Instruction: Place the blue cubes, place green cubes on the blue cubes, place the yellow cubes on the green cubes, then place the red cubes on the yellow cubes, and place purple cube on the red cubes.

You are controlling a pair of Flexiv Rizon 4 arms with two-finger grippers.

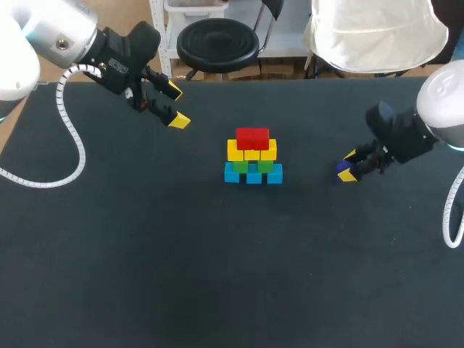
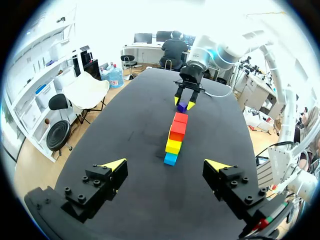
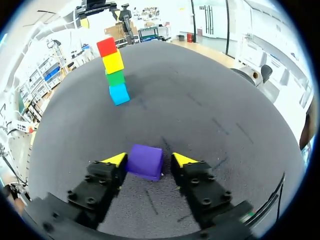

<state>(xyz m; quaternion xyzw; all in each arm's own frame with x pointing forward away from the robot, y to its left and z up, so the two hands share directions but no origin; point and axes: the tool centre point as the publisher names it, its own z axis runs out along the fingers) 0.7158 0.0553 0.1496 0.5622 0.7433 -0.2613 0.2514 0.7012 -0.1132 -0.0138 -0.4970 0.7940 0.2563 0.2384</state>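
Left gripper (image 1: pixel 175 106): raised, spread wide, empty.
Right gripper (image 1: pixel 347 166): low on the table (image 1: pixel 145 254), narrowly parted around purple cube (image 3: pixel 145 161), not clamped.
Stack: 3 blue cubes (image 1: pixel 253 175) lowest, 2 red cubes (image 1: pixel 252 138) topmost.

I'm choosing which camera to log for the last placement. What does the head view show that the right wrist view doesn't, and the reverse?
Only the head view: the stack's width, with three blue cubes in a row at the base and two red cubes side by side on top. Only the right wrist view: the purple cube sitting on the table between the right gripper's fingers, with a gap on one side. Both: the order blue, green, yellow, red, and the purple cube at the right gripper.
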